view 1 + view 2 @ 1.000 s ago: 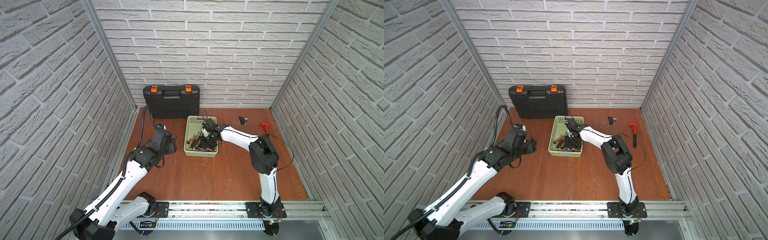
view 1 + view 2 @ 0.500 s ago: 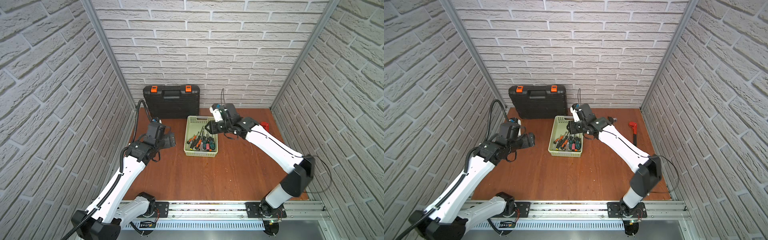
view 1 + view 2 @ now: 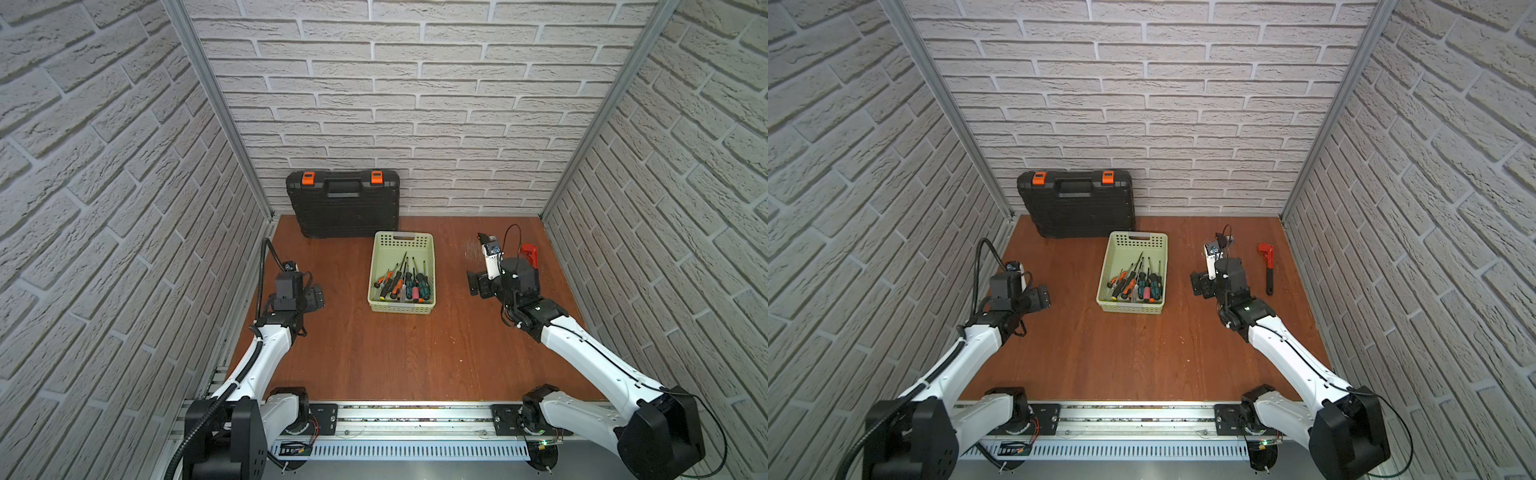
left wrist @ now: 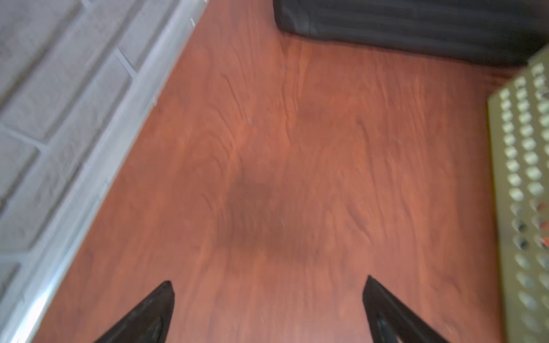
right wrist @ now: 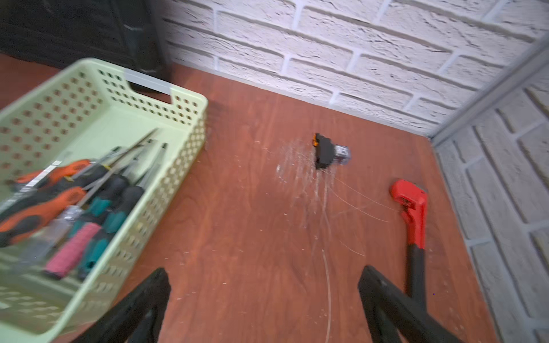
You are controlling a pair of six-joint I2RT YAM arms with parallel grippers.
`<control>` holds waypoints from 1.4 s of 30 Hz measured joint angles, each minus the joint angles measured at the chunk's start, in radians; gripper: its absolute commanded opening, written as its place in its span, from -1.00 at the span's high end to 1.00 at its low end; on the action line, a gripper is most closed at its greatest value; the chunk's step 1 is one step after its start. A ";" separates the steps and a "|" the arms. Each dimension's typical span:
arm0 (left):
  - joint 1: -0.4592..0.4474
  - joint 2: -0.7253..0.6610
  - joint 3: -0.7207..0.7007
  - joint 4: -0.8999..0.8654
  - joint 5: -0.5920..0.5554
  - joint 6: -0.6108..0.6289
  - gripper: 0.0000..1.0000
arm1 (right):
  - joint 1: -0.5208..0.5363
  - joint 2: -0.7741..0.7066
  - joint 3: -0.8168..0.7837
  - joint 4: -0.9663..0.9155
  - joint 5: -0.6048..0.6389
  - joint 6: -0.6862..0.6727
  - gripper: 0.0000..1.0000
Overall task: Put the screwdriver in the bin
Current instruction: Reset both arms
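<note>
**Screwdrivers in the bin, both pairs of fingers apart**

In both top views, a reddish-brown wooden desk (image 3: 374,357) fills a stall closed on three sides by white brick walls (image 3: 415,104). A metal rail (image 3: 415,413) runs along the near edge. There are two arms, one bin (image 3: 372,270), one black tool case (image 3: 345,210), one red pipe wrench (image 3: 1268,266) and one small black-and-clear part (image 3: 1223,240). The light green bin stands mid-desk, just in front of the case, which stands against the back wall. The screwdrivers (image 3: 405,284) lie inside the bin, heaped toward its near end, and they overlap too much for a sure count. The left fingers (image 3: 316,296) hang left of the bin, near the left wall. The right fingers (image 3: 473,284) hang to the right of the bin, apart from it. The wrench lies near the right wall. The near half of the desk is open wood.

The left wrist view is blurred. It shows the two black fingers wide apart, with only desk between them. The foot of a wall runs along one side, and the bin's perforated wall and the case sit at the far edges.

In the right wrist view, the fingers are likewise spread wide over open desk and hold nothing. The bin with its screwdrivers lies off one finger and the wrench off the other. The small part sits farther out, among pale scratches (image 5: 300,175).
</note>
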 measured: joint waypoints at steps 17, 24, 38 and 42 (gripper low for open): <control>0.048 0.408 -0.143 0.769 0.021 0.124 -0.96 | -0.209 0.251 -0.381 0.711 -0.080 0.037 -1.00; 0.047 0.483 -0.183 0.906 0.012 0.129 -0.96 | -0.210 0.392 -0.420 0.873 -0.113 0.047 -1.00; 0.045 0.483 -0.183 0.974 -0.004 0.130 -0.96 | -0.212 0.373 -0.356 0.865 -0.137 0.047 -1.00; 0.045 0.483 -0.183 0.974 -0.004 0.130 -0.96 | -0.212 0.373 -0.356 0.865 -0.138 0.047 -1.00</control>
